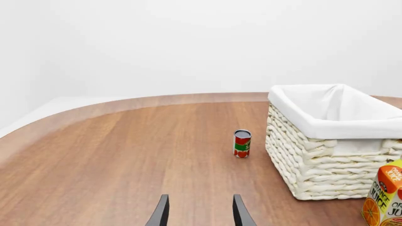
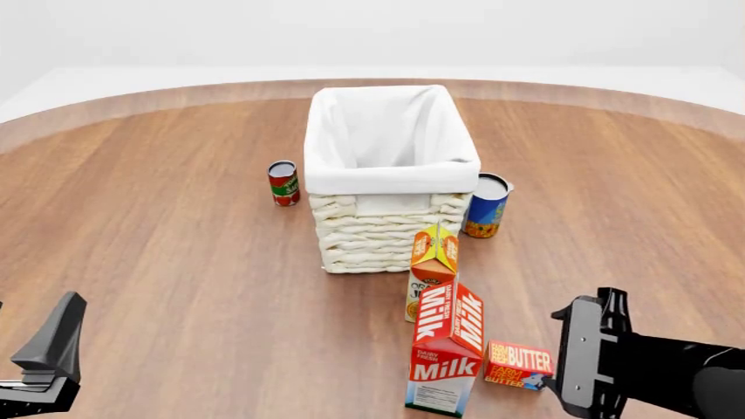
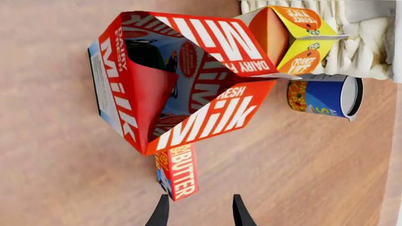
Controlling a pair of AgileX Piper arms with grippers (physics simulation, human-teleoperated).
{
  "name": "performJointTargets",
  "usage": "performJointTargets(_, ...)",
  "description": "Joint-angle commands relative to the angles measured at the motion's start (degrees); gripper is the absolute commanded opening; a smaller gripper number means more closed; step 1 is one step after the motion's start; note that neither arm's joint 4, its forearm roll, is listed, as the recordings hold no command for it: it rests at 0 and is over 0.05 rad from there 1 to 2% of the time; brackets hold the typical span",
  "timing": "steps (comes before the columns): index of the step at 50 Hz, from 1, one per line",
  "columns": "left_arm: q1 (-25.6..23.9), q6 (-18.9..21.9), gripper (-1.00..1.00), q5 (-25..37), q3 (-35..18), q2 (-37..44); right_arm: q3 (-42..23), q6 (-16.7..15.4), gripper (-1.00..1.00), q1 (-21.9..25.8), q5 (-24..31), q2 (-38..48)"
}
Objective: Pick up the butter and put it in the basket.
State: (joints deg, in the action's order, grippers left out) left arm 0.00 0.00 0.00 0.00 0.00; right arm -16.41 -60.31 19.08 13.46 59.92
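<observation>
Butter [image 2: 519, 364] lies flat on the counter, near right, touching the milk carton's [image 2: 447, 347] right side, long axis left-right. Right gripper [image 3: 199, 209] sits just right of it, jaws wide open, empty, nothing between. Left gripper [image 1: 198, 212] well apart, far left. Basket [image 2: 390, 170] beyond.

Right gripper [image 3: 198, 209] spread at butter [image 3: 178, 172], beside milk carton [image 3: 182, 80]

butter [image 3: 178, 174]: far end hidden by milk carton [image 3: 182, 80] | juice carton [image 1: 384, 197]: cut off, perhaps 1/2 visible
</observation>
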Motion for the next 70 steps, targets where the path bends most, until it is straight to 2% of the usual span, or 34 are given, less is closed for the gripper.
performJointTargets(1, 0.00, 0.00, 1.00, 0.00, 0.00, 0.00, 1.00, 0.88, 1.00, 0.91, -5.42, 6.30)
performJointTargets(6, 0.00, 0.00, 1.00, 0.00, 0.00, 0.00, 0.54, 1.66, 1.00, 1.84, -6.42, 7.97)
performJointTargets(18, 0.00, 0.00, 1.00, 0.00, 0.00, 0.00, 1.48, 1.29, 1.00, 0.57, -15.19, 17.36)
performJointTargets(35, 0.00, 0.00, 1.00, 0.00, 0.00, 0.00, 1.80, 4.99, 1.00, 3.61, -25.35, 28.54)
performJointTargets(39, 0.00, 0.00, 1.00, 0.00, 0.00, 0.00, 1.76, 6.70, 1.00, 4.41, -27.35, 30.79)
performJointTargets(42, 0.00, 0.00, 1.00, 0.00, 0.00, 0.00, 2.02, 6.55, 1.00, 3.92, -27.92, 31.20)
performJointTargets(43, 0.00, 0.00, 1.00, 0.00, 0.00, 0.00, 2.15, 6.32, -1.00, 3.89, -27.92, 30.85)
performJointTargets(48, 0.00, 0.00, 1.00, 0.00, 0.00, 0.00, 1.87, 7.85, -1.00, 5.26, -24.63, 27.38)
performJointTargets(52, 0.00, 0.00, 1.00, 0.00, 0.00, 0.00, 1.49, 7.88, -1.00, 5.16, -21.40, 23.82)
performJointTargets(61, 0.00, 0.00, 1.00, 0.00, 0.00, 0.00, 1.54, 6.56, -1.00, 2.23, -15.93, 16.34)
performJointTargets(70, 0.00, 0.00, 1.00, 0.00, 0.00, 0.00, 1.88, 4.60, -1.00, -2.53, -6.04, 4.39)
